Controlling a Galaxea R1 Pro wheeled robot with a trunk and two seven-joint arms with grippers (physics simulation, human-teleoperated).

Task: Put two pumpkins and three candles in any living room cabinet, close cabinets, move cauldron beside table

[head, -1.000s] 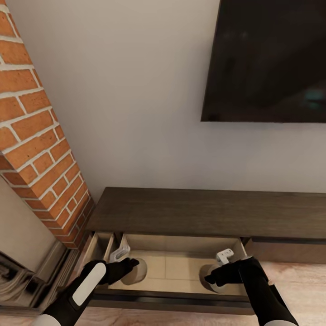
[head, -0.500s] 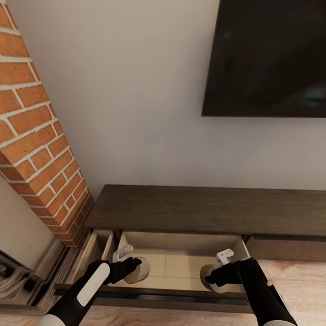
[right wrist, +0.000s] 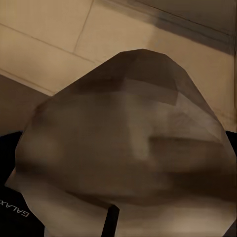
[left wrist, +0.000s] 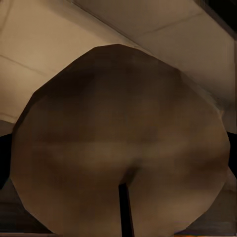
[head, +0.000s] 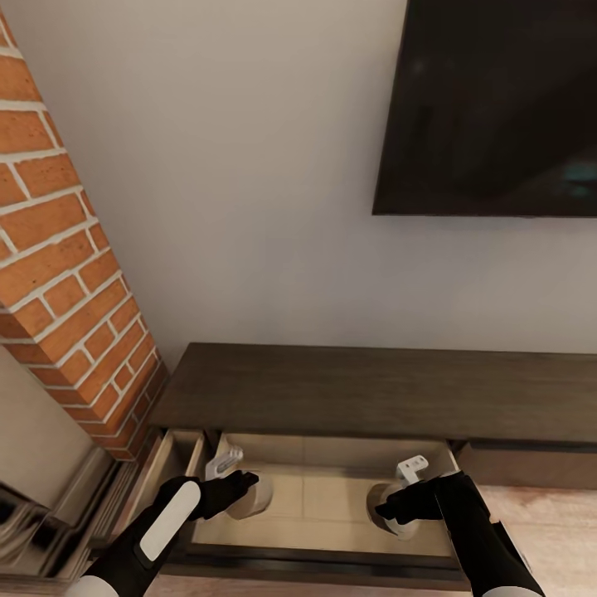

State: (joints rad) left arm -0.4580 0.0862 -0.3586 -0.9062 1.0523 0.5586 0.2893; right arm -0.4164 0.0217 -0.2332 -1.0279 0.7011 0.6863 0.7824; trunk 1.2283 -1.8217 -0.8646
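The long, low dark brown cabinet [head: 373,390] stands against the wall with a wide drawer [head: 323,497] pulled open, its inside pale beige. My left gripper [head: 245,485] is down in the drawer's left end, shut on a pale candle [head: 261,495]. In the left wrist view that candle [left wrist: 118,138] looms close, round and brownish, with a black wick [left wrist: 124,207]. My right gripper [head: 390,510] is in the drawer's right end, shut on a second candle [head: 377,502]. The right wrist view shows this candle [right wrist: 128,133] and its wick [right wrist: 109,222] above the drawer floor.
A narrower drawer [head: 178,464] is open just left of the wide one. The red brick chimney [head: 58,274] and the dark fireplace [head: 33,514] stand at the left. A large black screen [head: 497,108] hangs on the wall above. Light wood floor [head: 547,522] shows at the right.
The head view has shifted slightly, so chimney and cabinet sit a little differently in the picture. Both grippers stay in the drawer with their candles.
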